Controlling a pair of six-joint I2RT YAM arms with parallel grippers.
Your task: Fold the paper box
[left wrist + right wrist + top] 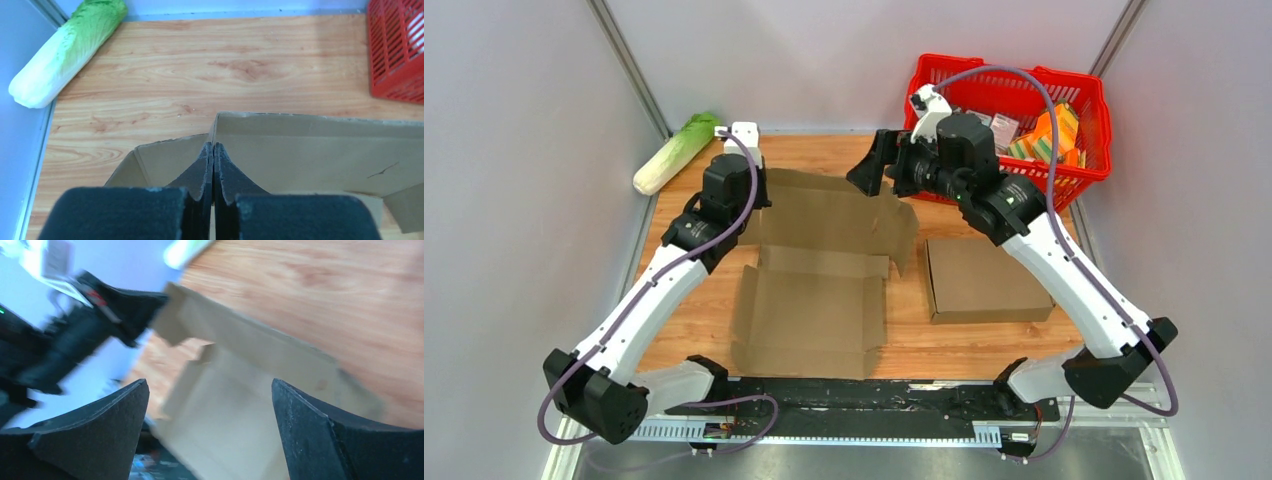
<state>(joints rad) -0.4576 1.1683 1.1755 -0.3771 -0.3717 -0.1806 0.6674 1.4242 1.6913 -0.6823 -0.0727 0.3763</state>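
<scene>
My left gripper [213, 148] is clamped tight, pads pressed flat together on the top edge of the paper box [320, 150], at the corner where the raised back panel meets a side flap. The panel runs off to the right of my fingertips. The open tray lies below and behind the grip, toward my bases.

My right gripper [210, 385] is spread wide with nothing between its fingers, near the other end of that same panel. That view is blurred, so I cannot tell how close the card is.

Farther out, the wooden table [225, 65] stretches ahead of the left fingers, with a cabbage [65, 50] ahead to their left and a red basket [395, 50] ahead to their right.

I judge the risk lies in this one-corner pinch. With the far end free, the panel may twist and crease off its fold line, or tear. A pull could drag the unweighted tray across the wood. My right fingers, closing back in, could knock the panel flat.
</scene>
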